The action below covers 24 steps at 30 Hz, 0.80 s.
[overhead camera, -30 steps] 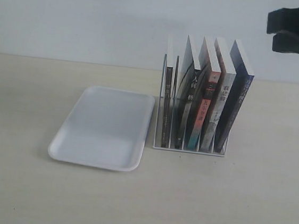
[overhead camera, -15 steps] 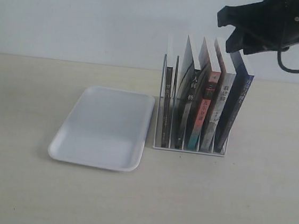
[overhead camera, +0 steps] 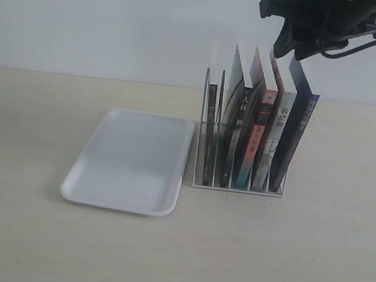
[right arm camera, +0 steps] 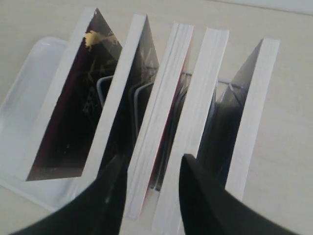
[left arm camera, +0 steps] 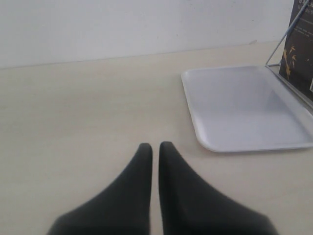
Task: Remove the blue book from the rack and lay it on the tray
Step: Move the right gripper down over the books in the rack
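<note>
The blue book (overhead camera: 299, 134) stands upright in the rightmost slot of the wire rack (overhead camera: 237, 188), next to several other books. In the right wrist view the blue book (right arm camera: 257, 98) shows its white page edge and dark cover. My right gripper (overhead camera: 288, 52) hovers open just above the book tops; seen from the wrist, the right gripper (right arm camera: 151, 164) has its fingers either side of the two middle books, touching nothing. The white tray (overhead camera: 129, 158) lies flat to the left of the rack. My left gripper (left arm camera: 155, 146) is shut and holds nothing, low over the table near the tray (left arm camera: 244, 105).
Other books fill the rack: a black-spined book (overhead camera: 209, 126) at the left, a red-spined book (overhead camera: 254, 138) in the middle and a tan-spined book (overhead camera: 276, 133) beside the blue one. A white wall stands behind the table. The left arm is out of the exterior view.
My right gripper has come in from the upper right, moving left and slightly down to hang over the tops of the books. The books, rack and tray have not moved.
</note>
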Each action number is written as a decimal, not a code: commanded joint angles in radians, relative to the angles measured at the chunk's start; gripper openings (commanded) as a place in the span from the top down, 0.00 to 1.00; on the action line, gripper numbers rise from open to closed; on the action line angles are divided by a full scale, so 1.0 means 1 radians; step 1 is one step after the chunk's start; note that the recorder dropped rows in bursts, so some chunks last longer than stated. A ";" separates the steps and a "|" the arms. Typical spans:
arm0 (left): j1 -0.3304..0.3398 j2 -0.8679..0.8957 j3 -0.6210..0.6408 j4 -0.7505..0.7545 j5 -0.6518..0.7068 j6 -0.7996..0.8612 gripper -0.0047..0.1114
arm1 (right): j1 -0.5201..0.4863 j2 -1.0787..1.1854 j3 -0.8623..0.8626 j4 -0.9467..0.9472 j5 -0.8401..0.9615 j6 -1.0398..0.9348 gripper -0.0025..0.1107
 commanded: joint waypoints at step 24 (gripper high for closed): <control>0.000 -0.003 -0.003 0.001 -0.015 -0.007 0.92 | 0.000 0.074 -0.055 -0.101 0.036 0.061 0.67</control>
